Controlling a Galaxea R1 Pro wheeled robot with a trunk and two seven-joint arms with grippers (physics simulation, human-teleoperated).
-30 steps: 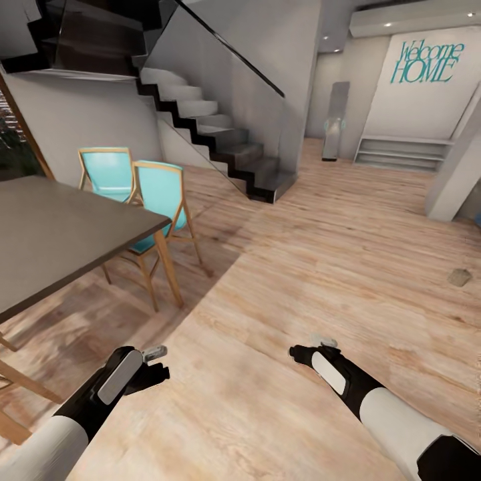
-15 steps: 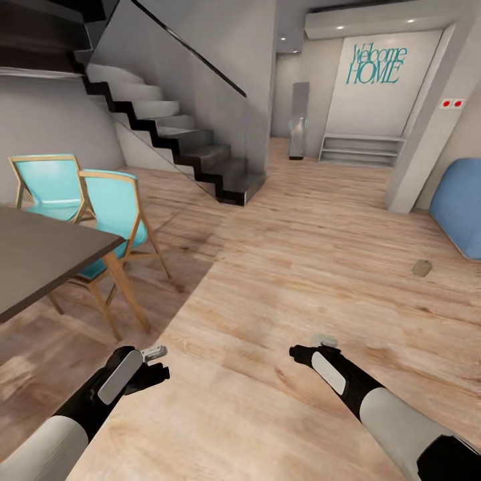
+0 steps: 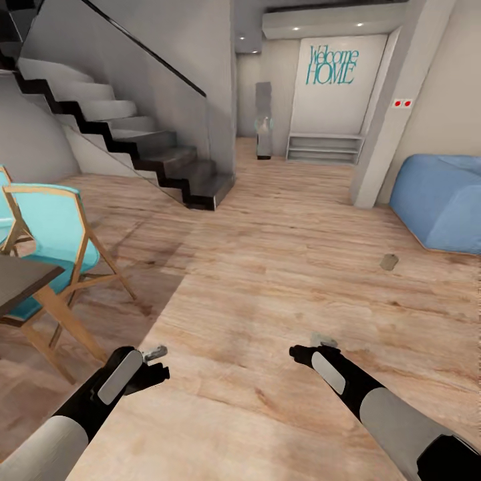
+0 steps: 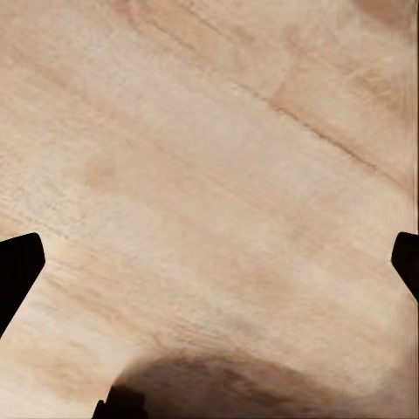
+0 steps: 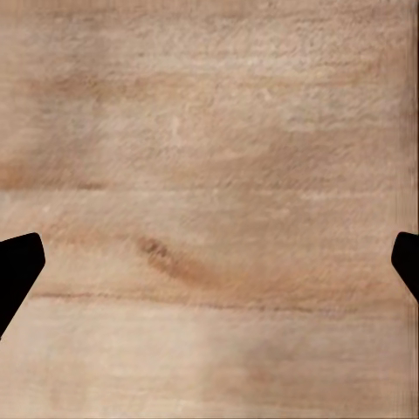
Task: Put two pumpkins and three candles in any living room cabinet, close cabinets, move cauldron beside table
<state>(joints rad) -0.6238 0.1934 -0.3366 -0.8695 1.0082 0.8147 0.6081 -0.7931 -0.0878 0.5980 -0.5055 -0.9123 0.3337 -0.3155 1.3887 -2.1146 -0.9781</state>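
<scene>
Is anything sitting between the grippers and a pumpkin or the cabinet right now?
Can't judge: both lie outside these views. Ahead of the left gripper and right gripper is wooden floor.

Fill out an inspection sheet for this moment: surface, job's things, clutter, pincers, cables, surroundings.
Surface: pale wood floor, bare under both wrist views.
Job's things: nothing seen.
Clutter: small grey-brown object on the floor, too small to identify.
Pincers: left pincer open, empty; right pincer open, empty; both over the floor.
Cables: nothing seen.
Surroundings: dark table corner and turquoise chair at left; staircase; blue seat at right; "Welcome HOME" wall sign.
</scene>
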